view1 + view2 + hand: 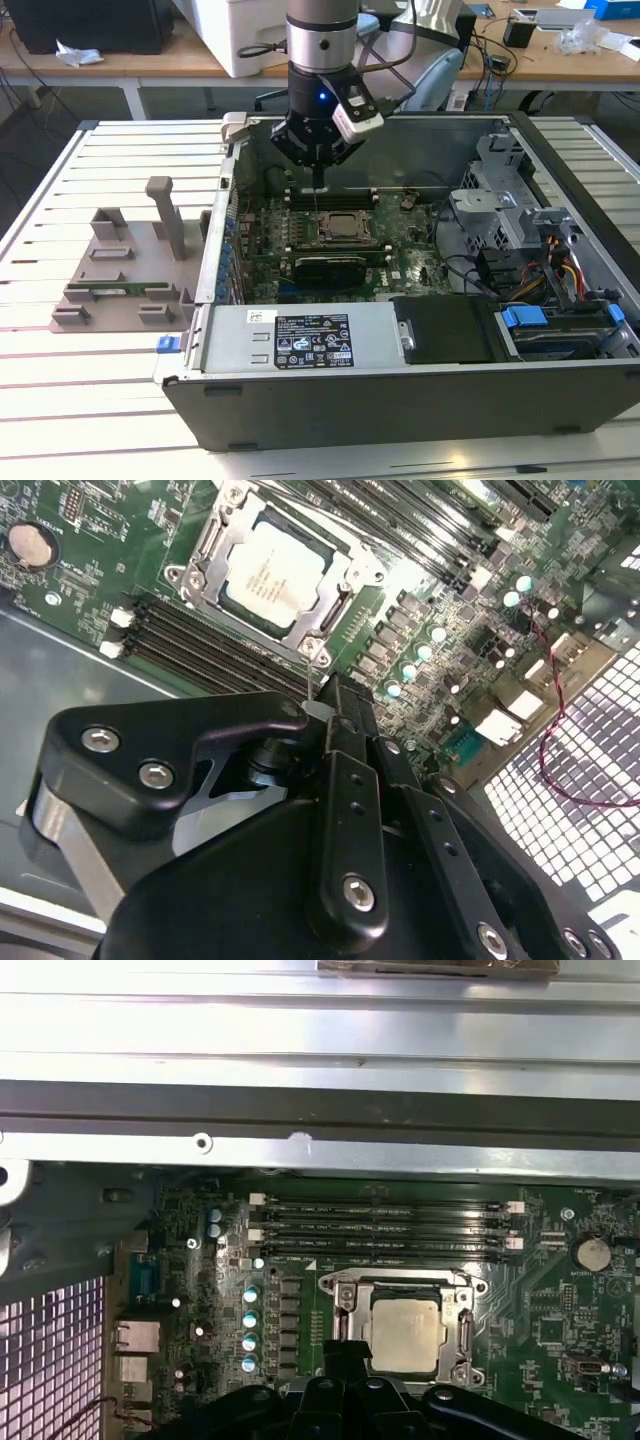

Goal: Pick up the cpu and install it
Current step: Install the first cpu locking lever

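The cpu [270, 570] is a silvery square chip lying flat inside the metal-framed socket [205, 555] on the green motherboard [430, 610]. It also appears in the first wrist view as the cpu [405, 1332] within the socket frame [345, 1305]. My gripper [317, 178] hangs inside the open computer case [420, 400], just above the board and a little behind the socket [335, 228]. Its black fingers [345, 780] come together at the tip, with nothing visibly held and a gap between them and the chip. A thin pin pokes out below the tip.
Black memory slots [385, 1228] run beside the socket. The case's metal wall [320, 1070] stands close behind. At the exterior view's left, a grey fixture [125, 270] holds a green memory stick [120, 292]. A power supply [300, 342] and cabled drive bays [550, 270] crowd the case.
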